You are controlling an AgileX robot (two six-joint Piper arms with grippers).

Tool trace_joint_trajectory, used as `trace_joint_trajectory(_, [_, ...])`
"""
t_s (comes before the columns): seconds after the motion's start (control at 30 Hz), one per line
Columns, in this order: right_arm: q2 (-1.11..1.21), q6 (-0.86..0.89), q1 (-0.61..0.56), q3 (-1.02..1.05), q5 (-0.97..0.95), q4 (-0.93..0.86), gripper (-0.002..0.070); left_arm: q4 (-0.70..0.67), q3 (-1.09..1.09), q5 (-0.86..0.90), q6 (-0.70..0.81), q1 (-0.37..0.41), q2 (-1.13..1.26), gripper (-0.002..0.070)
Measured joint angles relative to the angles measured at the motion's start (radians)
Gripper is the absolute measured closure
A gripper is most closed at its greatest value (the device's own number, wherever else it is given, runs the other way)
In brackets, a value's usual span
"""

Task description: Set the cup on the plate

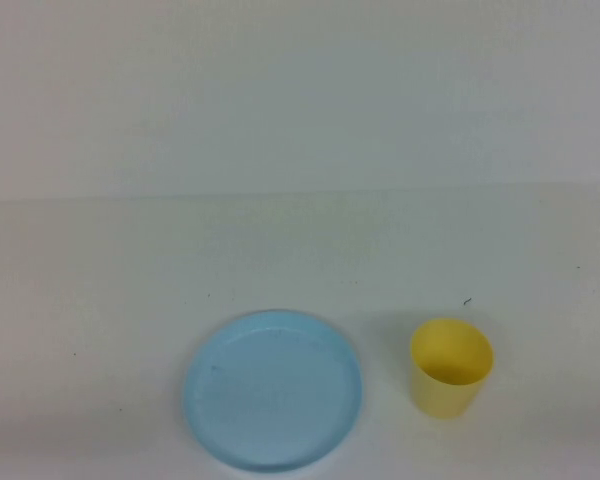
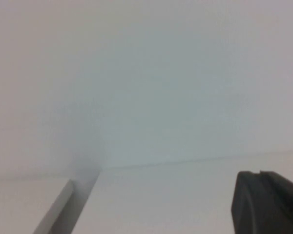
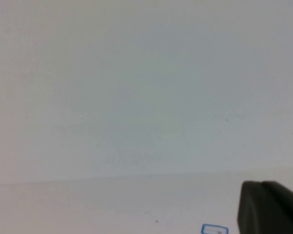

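Note:
The yellow cup (image 1: pixel 450 367) stands upright on the white table, near the front, right of centre. The light-blue plate (image 1: pixel 273 390) lies flat to its left with a small gap between them, and nothing is on it. Neither gripper shows in the high view. My left gripper (image 2: pixel 260 173) shows only in the left wrist view, its dark fingers pressed together, facing bare table and wall. My right gripper (image 3: pixel 261 184) shows only in the right wrist view, fingers together as well. Neither wrist view shows the cup or the plate.
The white table meets a pale wall at the back (image 1: pixel 300 195). A grey strip (image 2: pixel 56 209) runs by the table in the left wrist view. A small blue-outlined label (image 3: pixel 215 229) lies on the table near the right gripper.

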Motion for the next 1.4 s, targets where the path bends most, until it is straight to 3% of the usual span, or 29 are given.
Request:
trace_joint_trajectory(0.43, [0.0, 0.005, 0.0, 0.0, -0.202, 0.0, 0.0675, -0.112, 0.0, -0.045, -0.35, 0.0, 0.0, 0.0675])
trace_joint_trajectory(0.8, [0.0, 0.008, 0.0, -0.023, -0.162, -0.047, 0.0675, -0.113, -0.046, 0.043, -0.415, 0.0, 0.002, 0.0675])
trace_joint_trajectory(0.97, [0.0, 0.031, 0.0, -0.197, 0.108, -0.082, 0.0675, -0.084, -0.229, 0.235, -0.358, 0.0, 0.04, 0.0675])
trace_joint_trajectory(1.13, [0.108, 0.031, 0.0, -0.383, 0.439, -0.071, 0.0675, -0.095, -0.44, 0.512, -0.08, -0.002, 0.223, 0.0675])
trace_joint_trajectory(1.27, [0.268, -0.059, 0.0, -0.495, 0.652, 0.007, 0.0675, -0.195, -0.509, 0.516, 0.065, -0.013, 0.34, 0.0675])
trace_joint_trajectory(1.4, [0.408, -0.238, 0.0, -0.562, 0.741, 0.185, 0.0675, -0.312, -0.558, 0.555, 0.185, -0.071, 0.484, 0.0674])
